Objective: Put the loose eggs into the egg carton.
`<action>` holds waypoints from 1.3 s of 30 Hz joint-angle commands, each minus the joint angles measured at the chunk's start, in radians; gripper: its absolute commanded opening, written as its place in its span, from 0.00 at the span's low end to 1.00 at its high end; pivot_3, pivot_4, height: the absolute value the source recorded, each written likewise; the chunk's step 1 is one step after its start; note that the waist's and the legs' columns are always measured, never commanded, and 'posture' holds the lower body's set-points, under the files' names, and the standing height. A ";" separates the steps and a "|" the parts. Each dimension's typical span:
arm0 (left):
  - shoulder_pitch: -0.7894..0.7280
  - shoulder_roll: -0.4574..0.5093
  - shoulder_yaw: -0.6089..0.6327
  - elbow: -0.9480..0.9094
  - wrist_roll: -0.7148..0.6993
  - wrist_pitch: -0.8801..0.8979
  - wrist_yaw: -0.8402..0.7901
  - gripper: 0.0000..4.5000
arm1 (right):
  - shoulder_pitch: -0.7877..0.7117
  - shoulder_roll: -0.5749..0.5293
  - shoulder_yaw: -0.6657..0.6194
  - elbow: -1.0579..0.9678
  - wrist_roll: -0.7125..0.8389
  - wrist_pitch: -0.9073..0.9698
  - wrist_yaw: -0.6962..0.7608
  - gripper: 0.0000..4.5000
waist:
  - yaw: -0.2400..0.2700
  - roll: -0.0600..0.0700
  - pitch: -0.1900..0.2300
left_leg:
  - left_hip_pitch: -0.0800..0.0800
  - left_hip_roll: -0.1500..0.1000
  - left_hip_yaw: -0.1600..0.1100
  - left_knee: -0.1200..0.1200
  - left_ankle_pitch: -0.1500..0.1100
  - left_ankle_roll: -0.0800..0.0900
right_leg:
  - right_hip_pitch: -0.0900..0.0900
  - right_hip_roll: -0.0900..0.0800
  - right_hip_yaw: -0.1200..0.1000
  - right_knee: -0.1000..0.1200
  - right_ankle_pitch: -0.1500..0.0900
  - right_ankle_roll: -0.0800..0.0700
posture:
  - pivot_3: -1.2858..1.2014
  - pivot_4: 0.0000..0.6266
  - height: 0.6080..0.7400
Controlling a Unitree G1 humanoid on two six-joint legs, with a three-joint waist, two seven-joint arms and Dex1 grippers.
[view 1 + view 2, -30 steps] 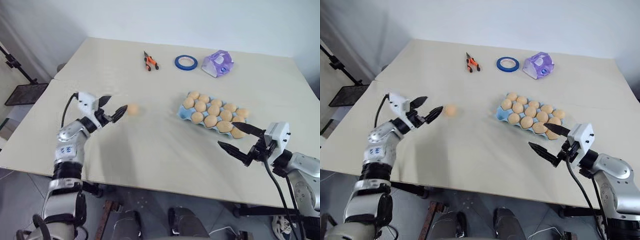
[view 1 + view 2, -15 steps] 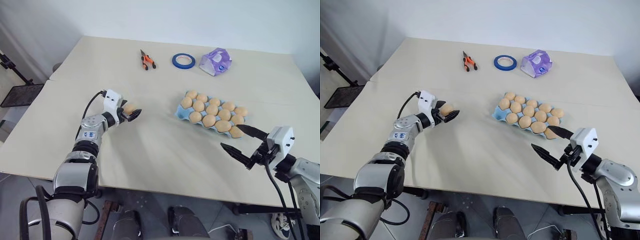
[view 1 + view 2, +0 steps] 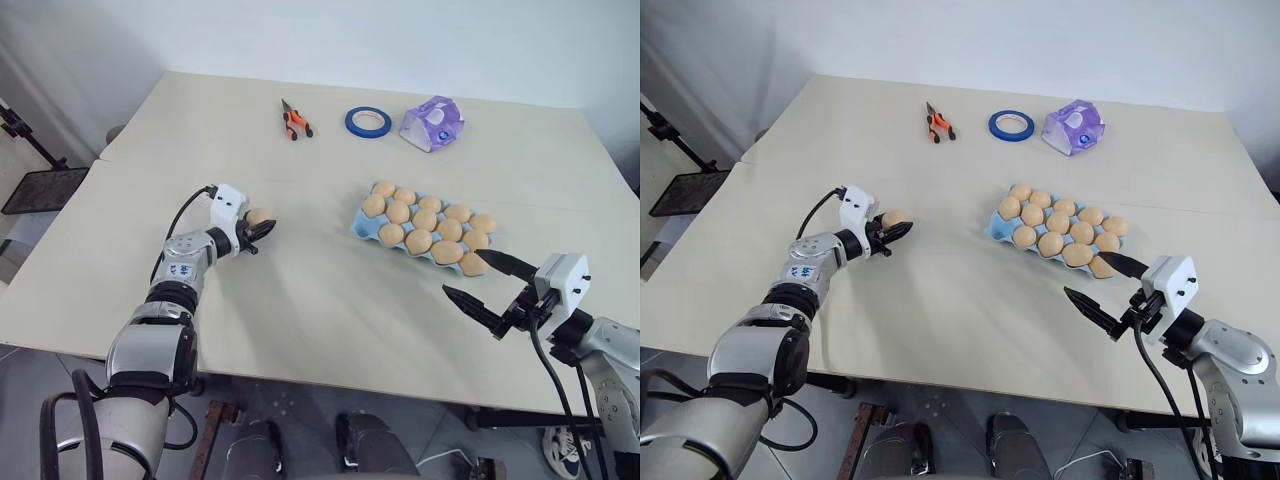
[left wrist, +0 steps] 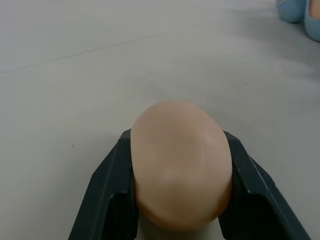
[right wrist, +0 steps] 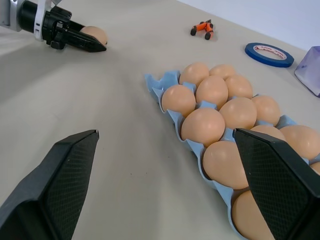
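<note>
The fingers of the left gripper (image 3: pixel 262 229) are closed on a single loose egg (image 4: pixel 180 162), which is clamped between the two black pads low over the desk (image 3: pixel 300 310), well to the left of the egg carton (image 3: pixel 362 222). In the left wrist view the egg is seen bulging up between the fingers, one on either side of it. The egg is tan-brown, smooth and matte, and oval in outline. The fingers of the right gripper (image 3: pixel 487 286) are spread wide with nothing held between them; they are poised just beside the near right end of the carton, apart from it. The carton is a light blue moulded tray and is seen filled with rows of matching tan eggs. Farther back on the desk, orange-handled pliers (image 3: pixel 295 121), a blue tape ring (image 3: pixel 370 122) and a purple-and-white pack (image 3: pixel 434 124) are laid in a row.
</note>
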 commanded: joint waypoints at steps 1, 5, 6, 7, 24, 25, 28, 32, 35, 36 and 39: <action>-0.093 -0.021 0.006 -0.032 -0.018 -0.032 -0.057 0.34 | -0.010 0.000 -0.024 -0.023 0.008 -0.008 -0.010 1.00 | 0.003 0.000 0.000 | 0.000 0.000 0.000 0.000 0.000 0.000 | 0.000 0.000 0.000 0.000 0.000 0.000 | 0.52 0.24 1.00; -0.181 -0.081 -0.004 -0.019 -0.020 -0.038 -0.155 0.34 | -0.008 0.011 -0.024 -0.027 0.003 -0.017 -0.023 1.00 | 0.003 0.000 0.000 | -0.001 -0.002 0.000 0.000 0.000 0.001 | 0.000 -0.001 -0.001 -0.001 0.000 0.000 | 0.52 0.24 1.00; -0.199 -0.094 -0.008 -0.010 -0.013 -0.039 -0.166 0.34 | -0.005 0.014 -0.024 -0.030 0.002 -0.019 -0.026 1.00 | 0.002 0.000 0.000 | -0.001 -0.002 0.000 0.000 0.000 0.001 | 0.000 -0.001 -0.001 -0.001 0.000 0.000 | 0.52 0.24 1.00; -0.220 -0.114 -0.013 0.002 -0.005 -0.040 -0.172 0.34 | 0.001 0.019 -0.025 -0.035 0.001 -0.022 -0.031 1.00 | 0.002 0.000 0.000 | -0.002 -0.003 0.000 0.000 -0.001 0.001 | 0.000 -0.002 -0.001 -0.002 0.000 0.001 | 0.52 0.24 1.00; -0.314 -0.289 -0.057 0.107 0.078 -0.007 -0.128 0.34 | 0.208 0.106 -0.076 -0.191 -0.017 -0.061 -0.136 1.00 | -0.004 0.000 0.000 | -0.002 -0.003 -0.001 0.000 -0.001 0.001 | 0.000 -0.001 0.000 -0.001 -0.002 0.002 | 0.52 0.24 1.00; -0.314 -0.291 -0.058 0.109 0.081 -0.005 -0.123 0.34 | 0.212 0.107 -0.075 -0.194 -0.017 -0.062 -0.139 1.00 | -0.004 0.000 0.000 | -0.002 -0.003 -0.001 0.000 -0.001 0.001 | 0.000 -0.001 0.000 -0.001 -0.002 0.002 | 0.52 0.24 1.00; -0.313 -0.301 -0.068 0.115 0.102 -0.006 -0.092 0.49 | 0.209 0.105 -0.075 -0.196 -0.016 -0.061 -0.145 1.00 | -0.003 0.000 0.000 | -0.002 -0.003 -0.001 0.000 -0.001 0.001 | 0.000 -0.001 0.000 -0.001 -0.002 0.002 | 0.52 0.24 1.00; -0.315 -0.319 -0.051 0.117 0.095 -0.005 -0.078 0.76 | 0.197 0.098 -0.074 -0.188 -0.016 -0.060 -0.143 1.00 | -0.003 0.000 0.000 | -0.002 -0.003 -0.002 0.000 -0.002 0.002 | 0.000 -0.002 0.000 -0.001 -0.002 0.002 | 0.52 0.24 1.00; -0.316 -0.322 -0.049 0.118 0.099 0.000 -0.058 0.99 | 0.186 0.095 -0.071 -0.184 -0.017 -0.056 -0.142 1.00 | -0.003 0.000 0.000 | -0.002 -0.003 -0.002 0.000 -0.002 0.002 | 0.000 -0.002 0.000 -0.001 -0.002 0.002 | 0.52 0.24 1.00; -0.317 -0.322 -0.048 0.118 0.098 0.000 -0.057 1.00 | 0.184 0.094 -0.071 -0.184 -0.016 -0.056 -0.142 1.00 | -0.003 0.000 0.000 | -0.002 -0.003 -0.002 0.000 -0.002 0.002 | 0.000 -0.002 0.000 -0.001 -0.002 0.002 | 0.52 0.24 1.00; -0.317 -0.313 -0.044 0.115 0.095 -0.005 -0.066 1.00 | 0.185 0.093 -0.072 -0.186 -0.017 -0.055 -0.140 1.00 | -0.002 0.000 0.000 | -0.002 -0.003 -0.002 0.000 -0.001 0.001 | 0.000 -0.001 0.000 -0.001 -0.002 0.002 | 0.52 0.24 1.00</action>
